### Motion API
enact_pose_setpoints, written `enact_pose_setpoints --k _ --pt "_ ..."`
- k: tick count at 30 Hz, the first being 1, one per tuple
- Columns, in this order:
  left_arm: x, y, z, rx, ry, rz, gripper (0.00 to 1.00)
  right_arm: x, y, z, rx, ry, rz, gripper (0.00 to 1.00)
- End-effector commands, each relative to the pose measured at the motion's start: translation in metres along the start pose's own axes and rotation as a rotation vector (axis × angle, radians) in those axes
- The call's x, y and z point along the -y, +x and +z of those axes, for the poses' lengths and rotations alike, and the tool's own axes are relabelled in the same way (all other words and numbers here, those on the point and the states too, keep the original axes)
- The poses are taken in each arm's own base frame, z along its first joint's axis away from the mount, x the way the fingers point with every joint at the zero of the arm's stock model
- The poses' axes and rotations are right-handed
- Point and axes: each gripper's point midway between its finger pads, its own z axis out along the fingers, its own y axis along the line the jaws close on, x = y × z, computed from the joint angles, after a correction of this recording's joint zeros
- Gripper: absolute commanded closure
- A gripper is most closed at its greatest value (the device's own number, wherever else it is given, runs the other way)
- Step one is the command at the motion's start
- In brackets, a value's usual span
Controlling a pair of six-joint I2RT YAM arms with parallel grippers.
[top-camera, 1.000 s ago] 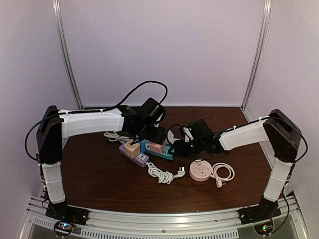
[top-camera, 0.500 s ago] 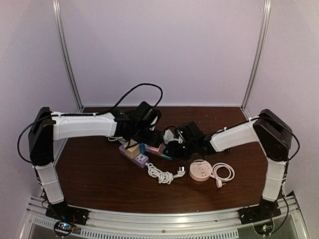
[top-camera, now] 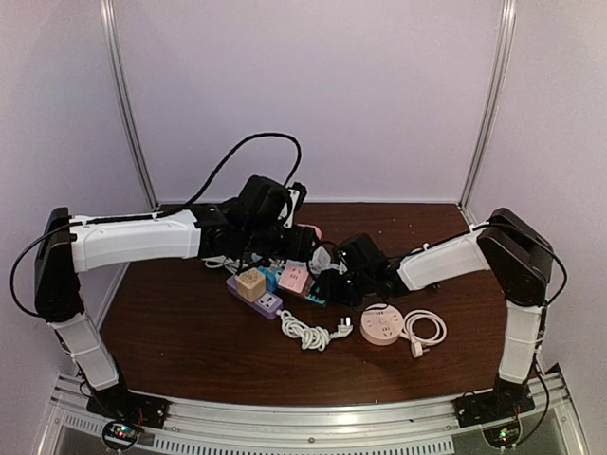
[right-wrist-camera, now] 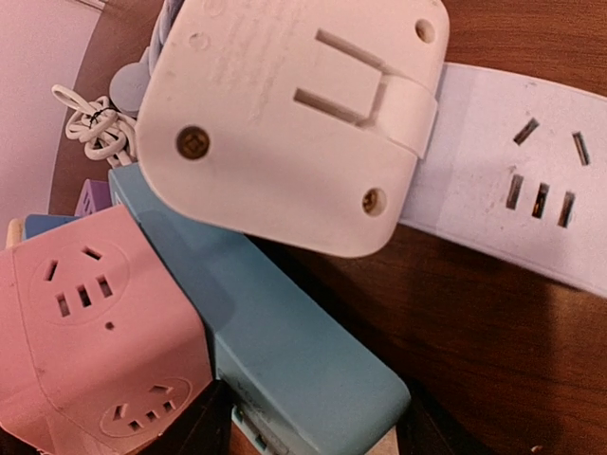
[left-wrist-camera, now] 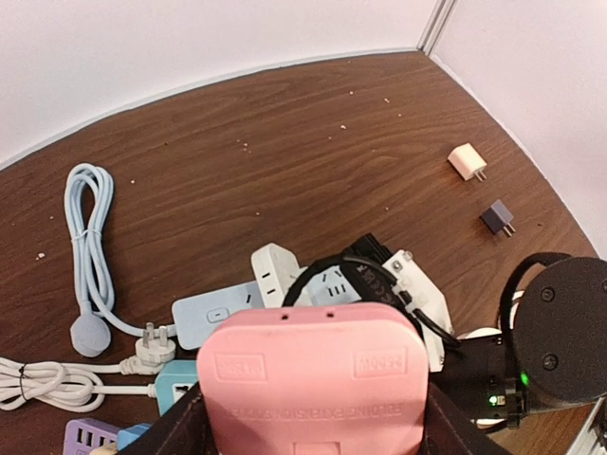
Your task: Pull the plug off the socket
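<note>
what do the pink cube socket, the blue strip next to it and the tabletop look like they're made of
Pink cube socket: moulded plastic, matte, judging by its crisp slot openings and rounded edges.
Blue strip: likely the same kind of plastic, smooth with a soft sheen.
Tabletop: dark brown with visible wood grain; it could be veneer or laminate, and the look leaves that open.
</note>
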Motion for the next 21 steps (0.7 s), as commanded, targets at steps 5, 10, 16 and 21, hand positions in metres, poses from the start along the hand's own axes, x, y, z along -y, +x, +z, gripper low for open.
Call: enact_pose_setpoints --k 5,10,16,21 --pt "-0.033 -0.009 -0.022 0.028 -0.117 -0.066 0.71 0.02 -0.013 -0.01 0.037 0.058 0.019 0.33" --pt "-0.064 -0.013 -0.05 0.06 -0.178 -0.133 0.7 0.011 -0.02 -0.02 0.051 0.041 -0.007 0.28" --pt "-0.127 0.004 -0.086 0.056 -0.306 -0.28 0.69 0.006 -0.03 -0.033 0.075 0.067 -0.064 0.27" --pt "-0.193 0.044 -0.113 0.001 -0.432 -0.434 0.7 0.002 -0.041 -0.05 0.103 0.097 -0.119 0.27"
